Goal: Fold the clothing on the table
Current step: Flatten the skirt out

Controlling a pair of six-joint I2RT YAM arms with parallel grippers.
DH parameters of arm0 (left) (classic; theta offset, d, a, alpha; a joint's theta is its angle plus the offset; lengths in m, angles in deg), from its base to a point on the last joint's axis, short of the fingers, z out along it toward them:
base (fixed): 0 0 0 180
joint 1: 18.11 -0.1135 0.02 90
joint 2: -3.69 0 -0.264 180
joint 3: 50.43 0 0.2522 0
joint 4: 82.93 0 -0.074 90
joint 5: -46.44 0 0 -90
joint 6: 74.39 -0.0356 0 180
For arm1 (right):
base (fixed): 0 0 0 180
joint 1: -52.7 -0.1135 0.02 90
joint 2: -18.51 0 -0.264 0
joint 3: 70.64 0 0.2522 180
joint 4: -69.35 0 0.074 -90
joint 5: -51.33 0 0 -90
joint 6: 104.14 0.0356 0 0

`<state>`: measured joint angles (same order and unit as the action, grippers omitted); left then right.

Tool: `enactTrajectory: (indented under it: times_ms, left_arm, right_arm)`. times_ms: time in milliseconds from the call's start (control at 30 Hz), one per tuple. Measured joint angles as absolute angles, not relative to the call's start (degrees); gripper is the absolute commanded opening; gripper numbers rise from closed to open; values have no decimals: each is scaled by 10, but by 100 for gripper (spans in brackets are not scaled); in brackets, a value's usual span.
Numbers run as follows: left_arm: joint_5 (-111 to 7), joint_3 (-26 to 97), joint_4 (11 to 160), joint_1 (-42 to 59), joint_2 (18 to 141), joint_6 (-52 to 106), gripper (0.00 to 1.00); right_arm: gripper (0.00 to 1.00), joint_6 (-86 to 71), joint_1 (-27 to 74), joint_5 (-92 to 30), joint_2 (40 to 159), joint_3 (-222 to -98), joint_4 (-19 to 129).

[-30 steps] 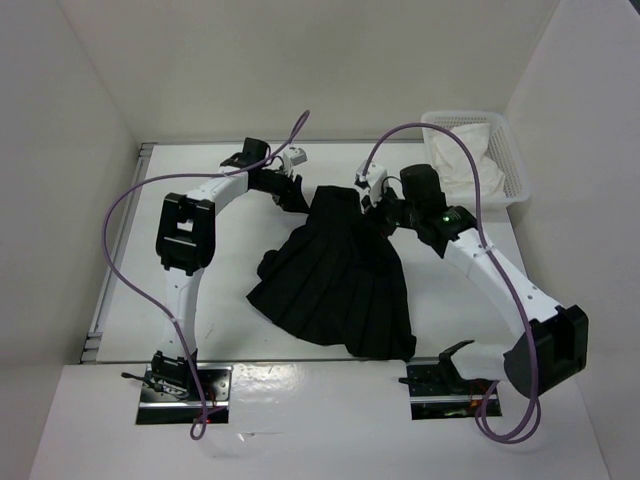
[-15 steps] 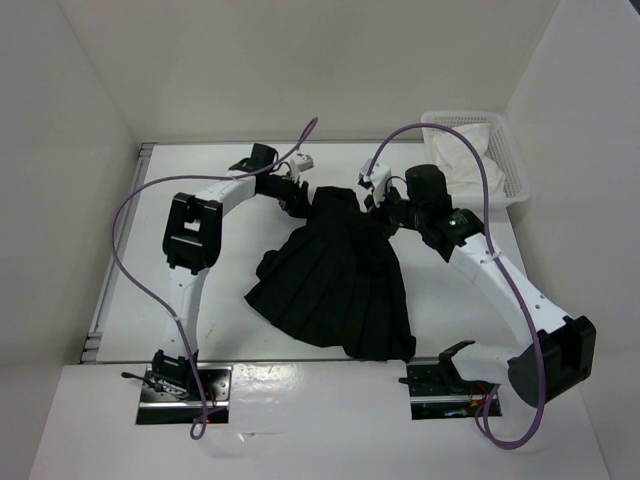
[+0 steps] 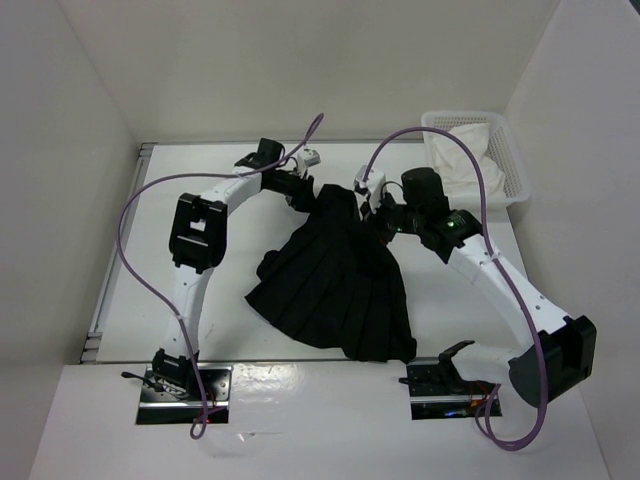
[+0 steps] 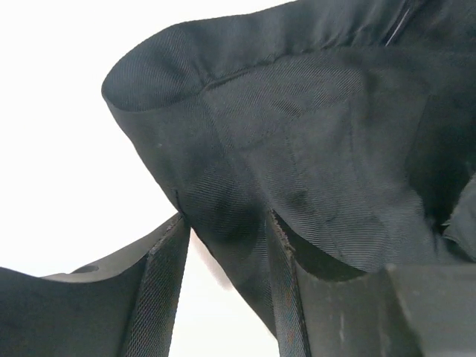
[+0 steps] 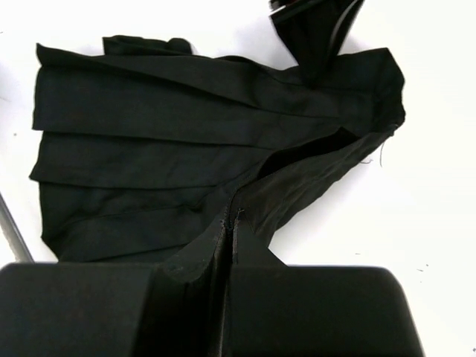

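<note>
A: where's the skirt?
B: mid counter (image 3: 150,290). black skirt (image 3: 335,285) fanned out, long axis front-to-back, hem near, waistband (image 4: 223,44) far. both arms at the waistband.
A: grip?
B: right gripper (image 5: 230,223) pressed together, pinching the right corner. left gripper (image 4: 224,219) spread, left corner between its fingers, not clamped.
</note>
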<state>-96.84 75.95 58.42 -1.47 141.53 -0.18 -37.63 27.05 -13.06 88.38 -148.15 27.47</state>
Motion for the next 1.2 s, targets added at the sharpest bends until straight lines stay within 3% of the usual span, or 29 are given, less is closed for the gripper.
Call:
enactTrajectory:
  times_ms: [100,267,400,700,967,1200]
  left_arm:
    - [-977,770,577,-15,1416,6,51]
    - [-992,793,564,-15,1427,10,19]
    - [-997,780,563,-15,1422,7,1]
    - [-975,579,569,-38,1235,17,0]
    - [-923,493,583,-106,921,38,0]
    - [-913,435,563,-120,769,34,0]
  right_arm:
    - [0,-376,270,-126,884,-1481,272]
    - [0,-376,270,-122,884,-1481,270]
    - [0,-376,270,-124,881,-1481,268]
    - [0,-375,269,-191,825,-1476,268]
    - [0,-371,270,-214,775,-1474,277]
    - [0,-367,270,-236,752,-1457,280]
